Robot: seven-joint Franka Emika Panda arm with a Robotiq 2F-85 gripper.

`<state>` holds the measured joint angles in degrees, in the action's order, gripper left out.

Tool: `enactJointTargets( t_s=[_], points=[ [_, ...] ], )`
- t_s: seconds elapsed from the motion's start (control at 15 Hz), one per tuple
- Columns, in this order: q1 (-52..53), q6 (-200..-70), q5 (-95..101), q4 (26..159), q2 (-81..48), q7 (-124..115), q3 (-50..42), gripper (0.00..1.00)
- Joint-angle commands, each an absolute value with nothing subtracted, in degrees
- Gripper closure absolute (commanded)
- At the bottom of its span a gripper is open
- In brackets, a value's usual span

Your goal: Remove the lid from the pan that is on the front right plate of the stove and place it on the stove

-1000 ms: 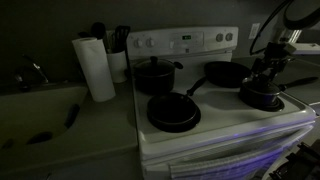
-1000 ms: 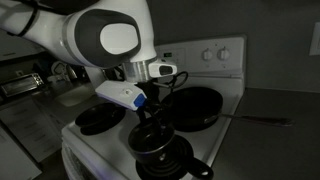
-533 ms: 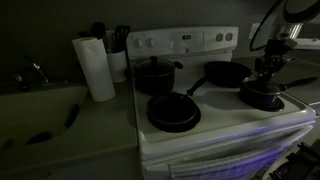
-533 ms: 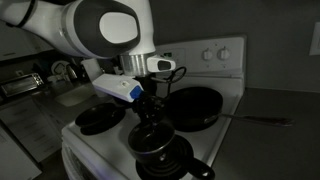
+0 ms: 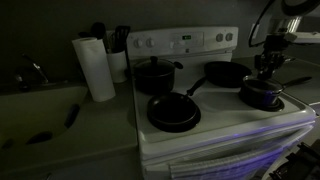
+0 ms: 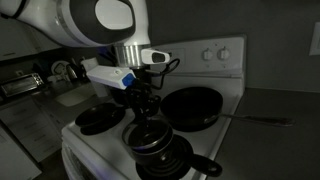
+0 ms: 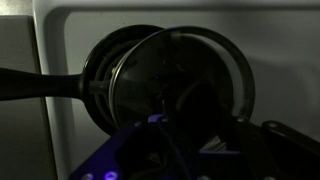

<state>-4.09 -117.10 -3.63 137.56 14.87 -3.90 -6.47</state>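
- Step in hand: lift-off. The gripper (image 6: 143,104) hangs above the pan (image 7: 100,75) with its fingers drawn together on the centre of the lid (image 7: 205,55). The contact itself is too dim to see, so the grip is judged from the lid's position.
- Lid location: directly below the fingers, level, apparently clear of the pan rim and offset from it, away from the pan handle (image 7: 35,84).
- Pan location: below and to one side of the fingers, on the stove (image 7: 285,45).
- Next move: carry the lid sideways over bare white stove top, lower it until it rests flat, then part the fingers.
- Caution: the frying pan (image 6: 192,106) lies near the fingers; keep clear of it.
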Motion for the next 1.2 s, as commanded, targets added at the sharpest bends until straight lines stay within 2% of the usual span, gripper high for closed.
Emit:
enactJointTargets(
  t_s=[0.0,0.4,1.13],
  points=[
    [-4.38,-111.48,-1.58,133.45,15.14,-5.61,-4.57,0.83],
    [-3.09,-110.02,-1.63,129.13,13.9,-5.83,-2.46,0.83],
    [2.58,-119.67,-5.22,125.77,6.66,-9.37,3.31,0.83]
  ],
)
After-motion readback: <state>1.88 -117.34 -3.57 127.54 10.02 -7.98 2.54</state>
